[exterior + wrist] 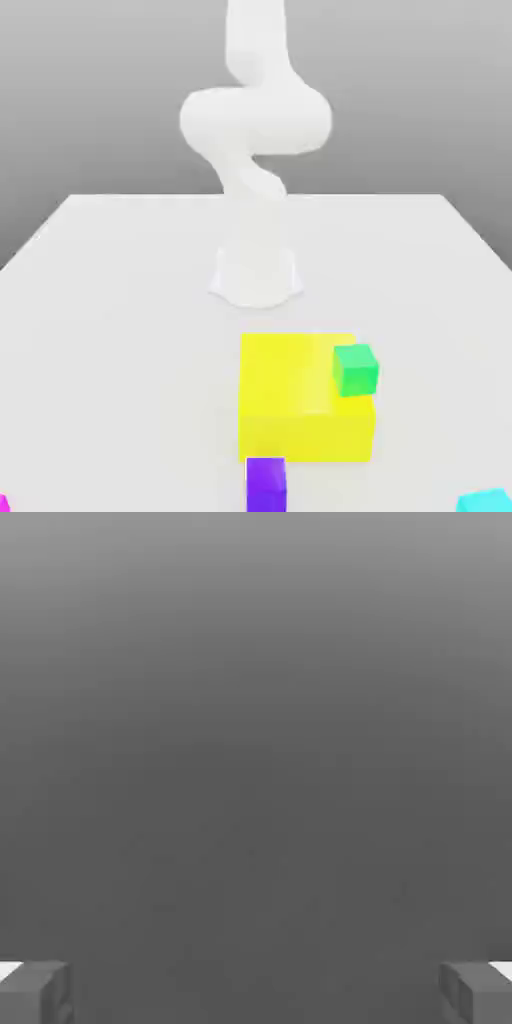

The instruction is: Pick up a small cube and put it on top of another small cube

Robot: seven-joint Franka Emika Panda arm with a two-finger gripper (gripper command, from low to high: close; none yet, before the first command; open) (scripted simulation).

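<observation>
Gripper [256,992] fingers were set wide apart. The white arm [256,120] was raised above the white table [130,330]. The green cube [355,370] was seen over the right edge of the yellow block [300,435] in the exterior view. The purple cube [266,485] was placed nearer that camera; the cyan cube [485,502] was cut off at the exterior view's lower right

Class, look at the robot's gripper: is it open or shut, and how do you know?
Open: in the hand view, the gripper has its two fingers far apart, at opposite sides, with nothing between them.
</observation>
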